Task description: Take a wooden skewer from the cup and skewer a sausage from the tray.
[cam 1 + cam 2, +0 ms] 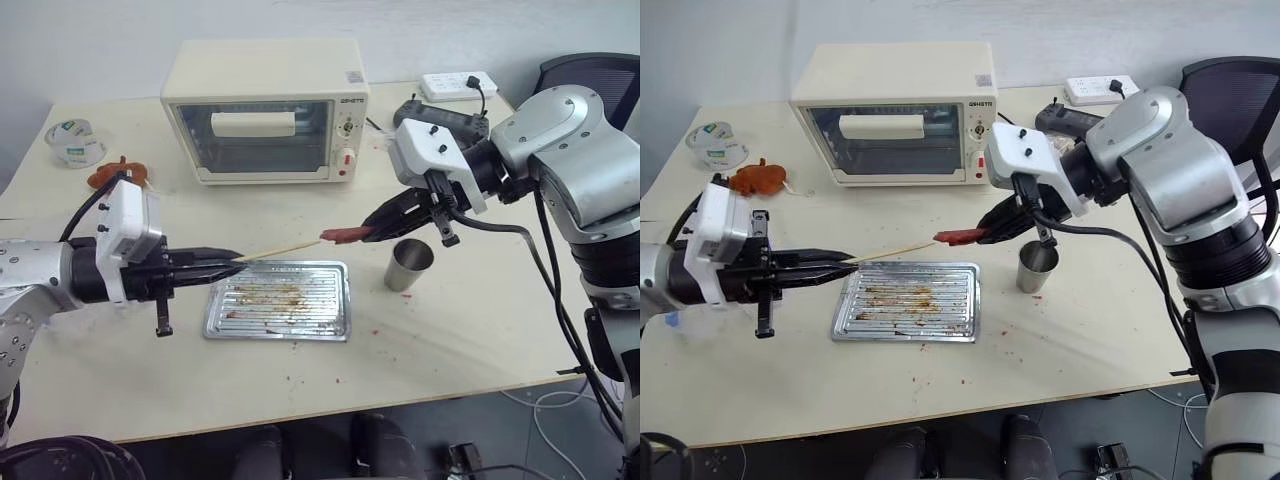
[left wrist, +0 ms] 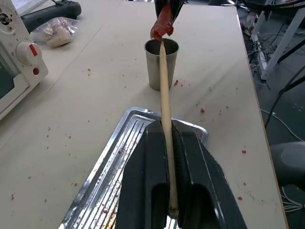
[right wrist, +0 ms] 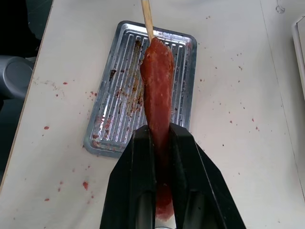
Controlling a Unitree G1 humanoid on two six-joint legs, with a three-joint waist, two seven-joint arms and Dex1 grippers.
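Observation:
My left gripper (image 1: 228,262) is shut on the wooden skewer (image 1: 283,249), which it holds level above the tray (image 1: 280,300). The skewer's tip meets the end of the reddish sausage (image 1: 344,236). My right gripper (image 1: 378,222) is shut on the sausage's other end and holds it in the air above the table, just left of the cup (image 1: 408,264). In the right wrist view the sausage (image 3: 158,95) runs out from between my fingers (image 3: 136,162) to the skewer's tip (image 3: 147,19). The grey metal cup stands upright to the right of the stained tray.
A cream toaster oven (image 1: 265,110) stands at the back of the table. An orange-brown toy (image 1: 112,173) and a roll of tape (image 1: 74,141) lie at the back left. A white power strip (image 1: 458,85) lies at the back right, with a black chair (image 1: 590,70) beyond it.

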